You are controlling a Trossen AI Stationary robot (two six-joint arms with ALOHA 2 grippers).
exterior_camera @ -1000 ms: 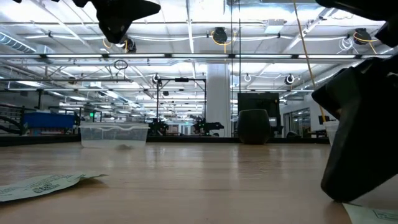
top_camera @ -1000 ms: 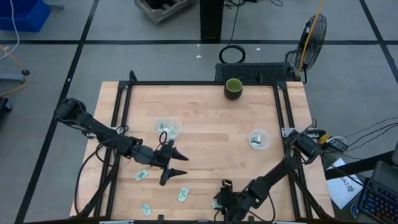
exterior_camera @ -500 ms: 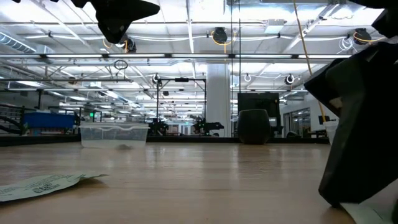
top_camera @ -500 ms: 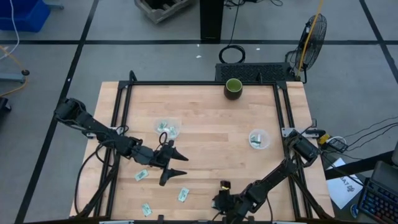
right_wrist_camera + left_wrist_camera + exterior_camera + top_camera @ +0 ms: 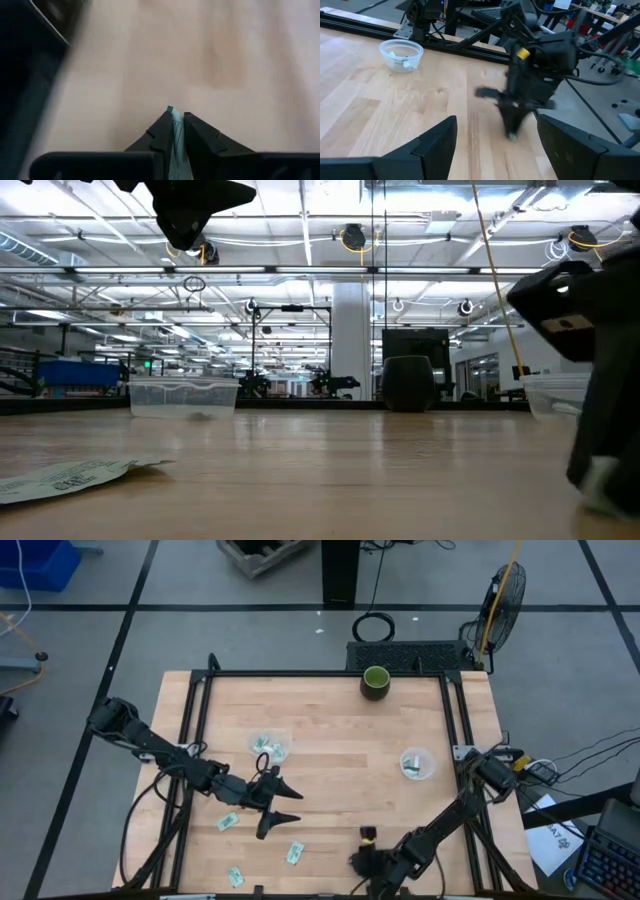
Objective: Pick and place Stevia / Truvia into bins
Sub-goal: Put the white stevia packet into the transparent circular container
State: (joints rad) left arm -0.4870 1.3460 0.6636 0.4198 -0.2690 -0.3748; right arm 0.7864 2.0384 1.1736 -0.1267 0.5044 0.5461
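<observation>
My right gripper [image 5: 364, 858] is near the table's near edge, right of the middle, shut on a pale green and white sachet [image 5: 176, 125]. My left gripper [image 5: 285, 806] is open and empty above the table's left half; its fingers frame the right gripper in the left wrist view [image 5: 495, 150]. Three sachets lie flat on the wood [image 5: 228, 821] [image 5: 295, 853] [image 5: 235, 877]. The squarish clear bin [image 5: 270, 747] and the round clear bin [image 5: 417, 763] each hold sachets. My right gripper pinches the sachet between its two fingers; one edge of it [image 5: 171, 111] shows just past the fingertips. The fingers point down at the table. In the low view the sachet's pale end [image 5: 600, 478] shows below the gripper, close to the wood.
A dark green cup [image 5: 375, 680] stands at the far edge. A black frame [image 5: 320, 673] runs round the tabletop. Bare wood lies between the two bins. In the low view one sachet [image 5: 70, 475] lies at the near left.
My right gripper has stayed low over the table and shifted a little toward the right edge, taking along the sachet that lay under it. My left gripper has kept still.
</observation>
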